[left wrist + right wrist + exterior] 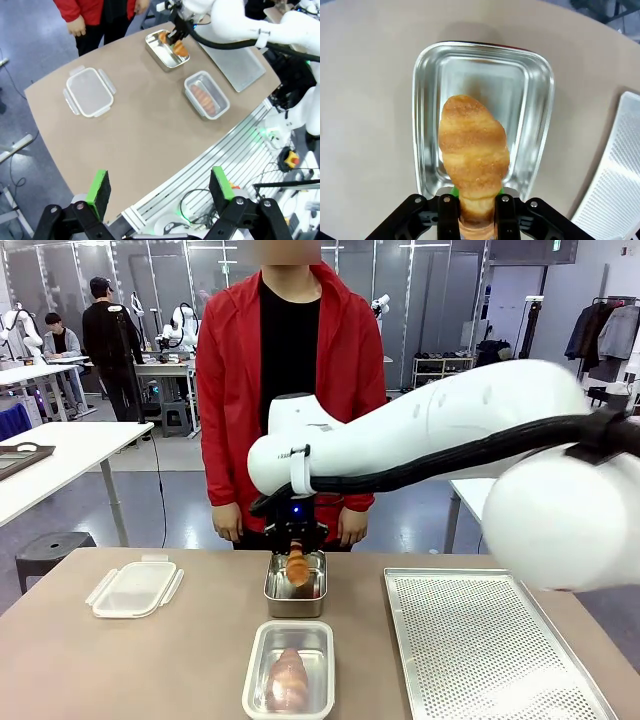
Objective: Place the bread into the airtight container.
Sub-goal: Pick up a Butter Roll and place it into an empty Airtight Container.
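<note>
I have the right gripper (296,552) over the steel tray (296,605) near the tabletop's (120,660) far edge, its jaws pinching a croissant (474,150) by one end, held above the tray's open middle. The clear airtight container (289,701) sits at the near edge, just in front of the tray, with another bread roll (288,680) already inside. Its lid (134,588) lies toward the left edge. My left gripper (161,191) hangs high off the tabletop's edge, jaws spread wide.

Bright, even overhead light; glare on the steel tray (540,100); perhaps slight wide-angle edge bending.
</note>
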You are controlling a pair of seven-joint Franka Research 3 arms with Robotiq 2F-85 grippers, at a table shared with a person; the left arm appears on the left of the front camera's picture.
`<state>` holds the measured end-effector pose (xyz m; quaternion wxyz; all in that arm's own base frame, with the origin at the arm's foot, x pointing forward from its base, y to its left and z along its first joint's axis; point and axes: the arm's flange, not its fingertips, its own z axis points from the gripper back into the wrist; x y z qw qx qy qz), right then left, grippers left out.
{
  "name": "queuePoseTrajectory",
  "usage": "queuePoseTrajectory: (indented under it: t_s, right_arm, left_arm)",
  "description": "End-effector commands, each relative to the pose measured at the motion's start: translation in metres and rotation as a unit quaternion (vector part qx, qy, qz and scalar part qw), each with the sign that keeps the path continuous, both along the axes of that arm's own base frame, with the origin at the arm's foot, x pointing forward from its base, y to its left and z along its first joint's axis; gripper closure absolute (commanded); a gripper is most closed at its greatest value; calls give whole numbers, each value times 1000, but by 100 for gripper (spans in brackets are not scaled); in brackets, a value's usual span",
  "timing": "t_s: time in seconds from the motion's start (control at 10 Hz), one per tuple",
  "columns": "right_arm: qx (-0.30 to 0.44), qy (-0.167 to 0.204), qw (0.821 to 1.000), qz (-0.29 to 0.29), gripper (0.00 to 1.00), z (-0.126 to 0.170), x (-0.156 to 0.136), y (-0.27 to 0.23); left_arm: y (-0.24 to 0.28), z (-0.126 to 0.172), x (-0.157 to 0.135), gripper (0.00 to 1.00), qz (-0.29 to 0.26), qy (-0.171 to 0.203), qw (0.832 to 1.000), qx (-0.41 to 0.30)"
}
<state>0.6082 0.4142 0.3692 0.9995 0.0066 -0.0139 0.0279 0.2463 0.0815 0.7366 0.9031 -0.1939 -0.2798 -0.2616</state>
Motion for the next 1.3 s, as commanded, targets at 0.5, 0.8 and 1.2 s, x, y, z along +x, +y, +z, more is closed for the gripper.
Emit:
queuePoseTrajectory:
  t_s: [0.5, 0.8, 1.2]
  right_arm:
    - [-27, 14, 1000, 5, 0, -29, 9, 27]
    - [-17, 7, 1000, 3, 0, -32, 7, 15]
    - [-11, 16, 1000, 4, 0, -35, 10, 16]
  left_arm:
    - [0, 1, -1, 0, -9, -3, 1000, 0]
    - [0, 1, -1, 0, -9, -3, 1000, 0]
    - [0, 1, -1, 0, -9, -3, 1000, 0]
